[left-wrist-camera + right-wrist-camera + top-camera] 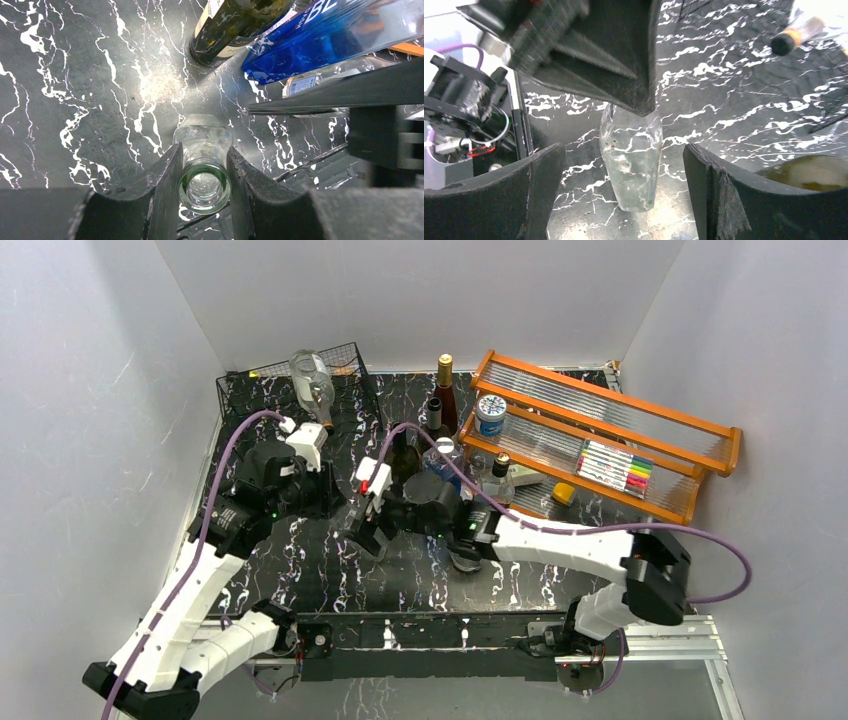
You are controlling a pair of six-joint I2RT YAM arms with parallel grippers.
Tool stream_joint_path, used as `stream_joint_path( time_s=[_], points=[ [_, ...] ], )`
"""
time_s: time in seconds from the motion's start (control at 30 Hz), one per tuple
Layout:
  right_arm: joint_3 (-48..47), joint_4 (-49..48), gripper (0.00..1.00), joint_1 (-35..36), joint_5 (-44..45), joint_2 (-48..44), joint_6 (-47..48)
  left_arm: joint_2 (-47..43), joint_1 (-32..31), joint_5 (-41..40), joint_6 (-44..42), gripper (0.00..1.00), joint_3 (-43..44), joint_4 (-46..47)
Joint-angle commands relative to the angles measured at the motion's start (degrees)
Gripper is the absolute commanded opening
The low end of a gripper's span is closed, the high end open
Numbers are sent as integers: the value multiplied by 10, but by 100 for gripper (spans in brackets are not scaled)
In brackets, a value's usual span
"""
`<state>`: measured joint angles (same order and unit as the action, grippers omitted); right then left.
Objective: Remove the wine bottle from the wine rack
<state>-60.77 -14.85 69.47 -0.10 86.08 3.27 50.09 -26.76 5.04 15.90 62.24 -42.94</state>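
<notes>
Forward of wine rack (pixel 250 390) at table's (pixel 400 570) back-left corner, clear wine bottle (pixel 631 160) near upright; left tool (pixel 204 149) clamps neck from above, right tool (pixel 622 147) wide open astride body.

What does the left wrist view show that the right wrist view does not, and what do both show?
Only the left wrist view: the clear bottle's open mouth, the left gripper shut on its neck, and a blue bottle beyond. Only the right wrist view: the right gripper open, its fingers either side of the bottle's body, apart from it. Both: that bottle and the marbled table.
</notes>
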Motion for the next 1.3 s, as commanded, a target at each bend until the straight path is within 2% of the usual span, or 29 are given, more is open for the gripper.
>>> stream_joint_path(
  time_s=[0.0,0.1,0.33,0.5,0.63,0.93,1.2,1.27],
  points=[
    [-71,112,98,1,47,-78,-3,8,-1,4,-36,0,41,5],
    [-103,158,98,1,105,-117,6,18,-1,26,-41,0,47,13],
    [-159,185,98,0,267,-189,46,49,-15,56,-43,0,69,31],
    [-215,229,98,-6,369,-192,67,87,-66,20,-42,0,100,36],
    [-235,258,98,-27,418,-192,62,114,-127,-47,-44,0,117,42],
    [-259,343,98,-155,411,-207,-22,192,-254,-168,-51,0,157,56],
    [-258,367,98,-202,430,-238,-52,234,-279,-187,-49,0,176,72],
    [-248,357,98,-202,427,-249,-52,243,-280,-188,-45,5,178,71]
  ],
)
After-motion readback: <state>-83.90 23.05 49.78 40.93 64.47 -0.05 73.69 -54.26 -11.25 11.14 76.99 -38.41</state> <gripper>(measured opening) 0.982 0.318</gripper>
